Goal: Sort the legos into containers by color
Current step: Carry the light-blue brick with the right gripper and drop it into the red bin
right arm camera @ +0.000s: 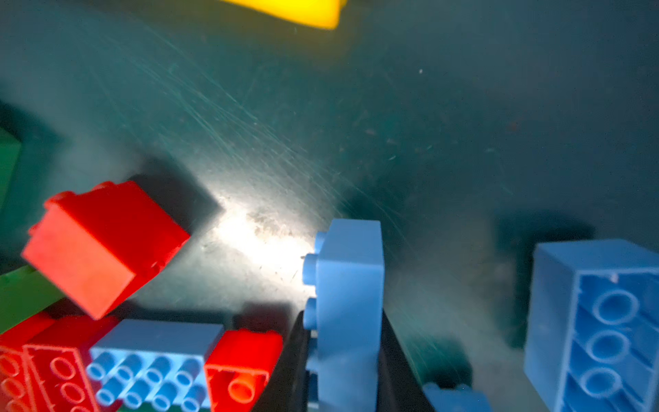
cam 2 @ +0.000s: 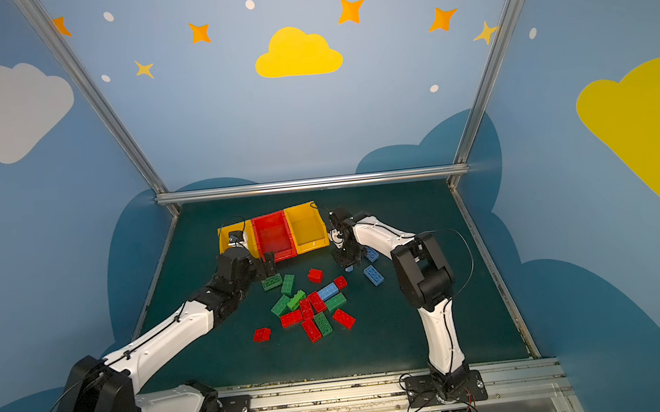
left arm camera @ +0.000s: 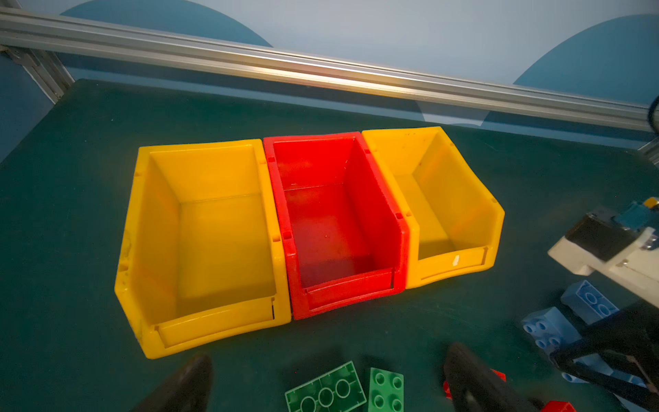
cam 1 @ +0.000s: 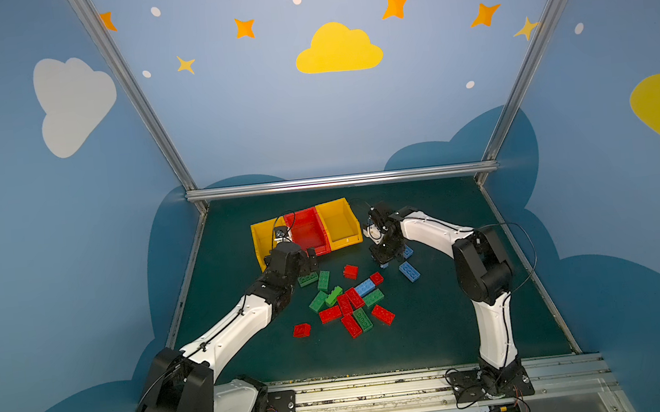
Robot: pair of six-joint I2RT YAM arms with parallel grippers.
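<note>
The biggest risk lies in the grip itself. The right gripper (right arm camera: 344,356) is clamped on a light blue brick (right arm camera: 347,285) that stands on edge in the lower middle of the right wrist view. Its studs face one finger, so one side of the grip bears on bumps. I judge that the brick could pivot or slip out on the lift. Whether it rests on the green mat (right arm camera: 428,125) or hangs clear of it I cannot tell, as that view is blurred.

A lesser risk is the neighbouring blue brick (right arm camera: 456,397) at the bottom edge, just beside a finger, which may get dragged along. Smaller still: no bin is blue or green and two share one yellow, so colours could end up mixed.

The containers (cam 1: 335,208) form one joined row at the centre of both top views, just above the loose legos (cam 1: 345,303) scattered on the mat. In the left wrist view the left yellow bin (left arm camera: 199,146), the red bin (left arm camera: 313,137) and the right yellow bin (left arm camera: 399,132) are all empty.

The left gripper (left arm camera: 330,356) has its jaws wide apart and holds nothing. It sits at the bottom of that view, over two green bricks (left arm camera: 326,390).
</note>
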